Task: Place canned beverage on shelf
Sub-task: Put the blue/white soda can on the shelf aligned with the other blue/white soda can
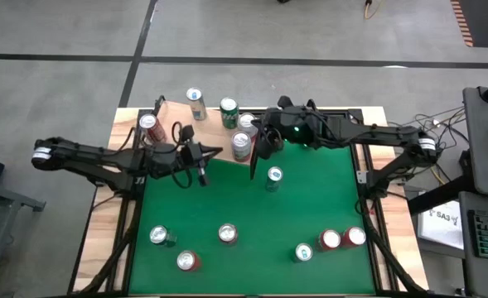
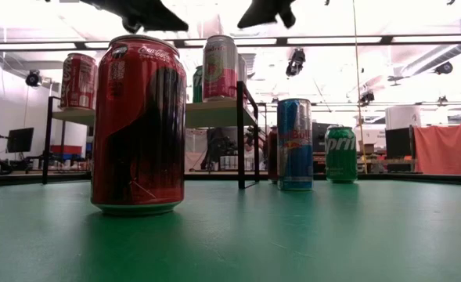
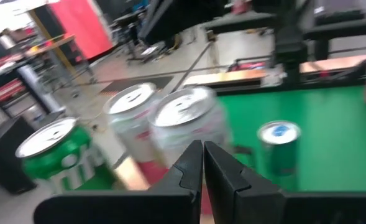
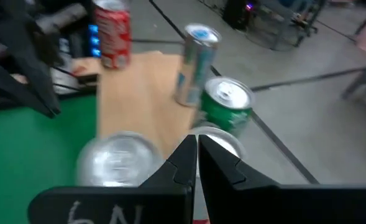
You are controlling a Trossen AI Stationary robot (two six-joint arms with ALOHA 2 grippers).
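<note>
The shelf [image 1: 174, 114] is a pale wood board at the table's far left, raised on a dark frame [image 2: 214, 114]. On it stand a red can [image 1: 147, 124], a slim blue-and-silver can [image 1: 195, 102], a green can [image 1: 229, 112] and two silver-topped cans [image 1: 242, 146]. A blue can [image 1: 273, 176] stands on the green table just right of the shelf. My left gripper [image 1: 219, 152] hovers shut at the shelf's near edge, pointing right, with nothing in it. My right gripper [image 1: 257, 168] hangs shut beside the shelf's right end, above the table, also holding nothing.
Several more cans stand along the table's near part: a red cola can [image 2: 136, 125], a blue can [image 2: 294, 145], a green can [image 2: 340, 154], and others [image 1: 228, 234] [image 1: 330, 240]. The green middle of the table [image 1: 227, 194] is bare. Desks and cables lie to the right.
</note>
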